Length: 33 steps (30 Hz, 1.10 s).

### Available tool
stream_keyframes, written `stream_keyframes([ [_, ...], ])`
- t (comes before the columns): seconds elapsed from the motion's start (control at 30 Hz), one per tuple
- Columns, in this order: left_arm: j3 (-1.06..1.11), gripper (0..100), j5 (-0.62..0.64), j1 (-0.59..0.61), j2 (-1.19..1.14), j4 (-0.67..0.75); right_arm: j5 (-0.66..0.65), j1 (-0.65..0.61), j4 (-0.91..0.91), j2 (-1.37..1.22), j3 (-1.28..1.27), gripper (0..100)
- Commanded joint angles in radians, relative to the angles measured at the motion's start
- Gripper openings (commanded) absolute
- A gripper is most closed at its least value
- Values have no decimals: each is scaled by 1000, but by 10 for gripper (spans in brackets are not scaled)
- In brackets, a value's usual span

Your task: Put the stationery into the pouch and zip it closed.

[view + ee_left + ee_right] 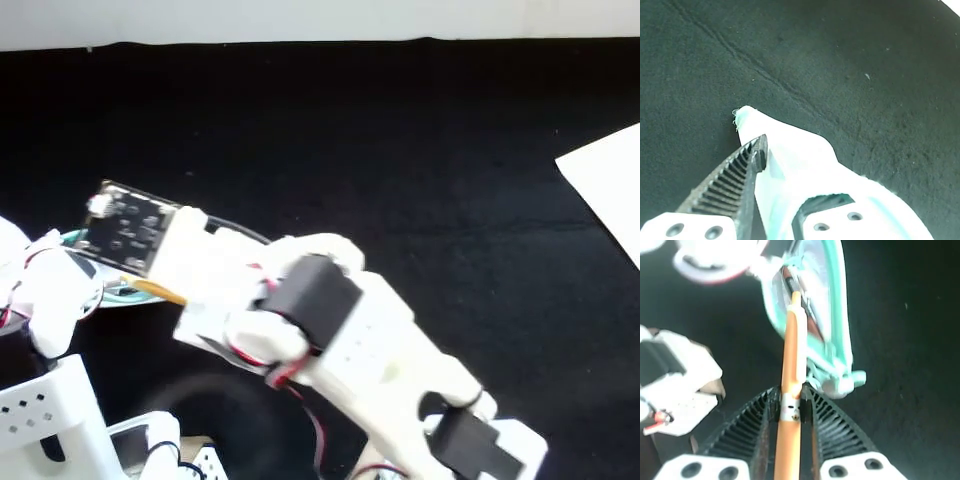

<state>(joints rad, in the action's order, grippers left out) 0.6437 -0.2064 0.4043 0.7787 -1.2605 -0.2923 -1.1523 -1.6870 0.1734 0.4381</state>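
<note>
The right gripper [790, 396] pinches an orange pen [792, 350] between its black ribbed fingers [747, 427], gripping it near a pale band on the barrel. The pen's far end reaches the open mouth of the teal-edged pouch [839, 315], where something dark and reddish lies inside; whether the tip is already inside cannot be told. In the high view the right arm [340, 330] slants from the lower right toward the left of the frame. A short length of the pen [158, 290] shows beneath its wrist, just beside a strip of the pouch [122, 293] at the left edge. The left gripper [756, 135] hangs over the black table [855, 75], its black finger pressing the pouch's white fabric against the other finger. A white sheet [610, 190] lies at the right edge of the high view.
</note>
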Motion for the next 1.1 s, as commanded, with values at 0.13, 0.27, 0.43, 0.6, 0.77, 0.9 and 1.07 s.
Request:
stream_keyframes([
  [0.13,124,7,6,-101,-24,-37,-163,-16,99,-153,10,6],
  [0.27,124,7,6,-101,-24,-34,-199,-10,105,-179,10,6],
  [0.43,124,7,6,-101,-24,-31,-155,19,143,-145,12,63],
  [0.6,124,7,6,-101,-24,-31,-29,84,225,-73,12,288],
  [0.77,124,7,6,-101,-24,-31,-26,85,228,-48,35,286],
  [0.9,124,7,6,-99,-24,-31,-25,87,182,-48,202,286],
  [1.07,124,7,6,-96,-24,-31,-25,82,84,-56,424,286],
])
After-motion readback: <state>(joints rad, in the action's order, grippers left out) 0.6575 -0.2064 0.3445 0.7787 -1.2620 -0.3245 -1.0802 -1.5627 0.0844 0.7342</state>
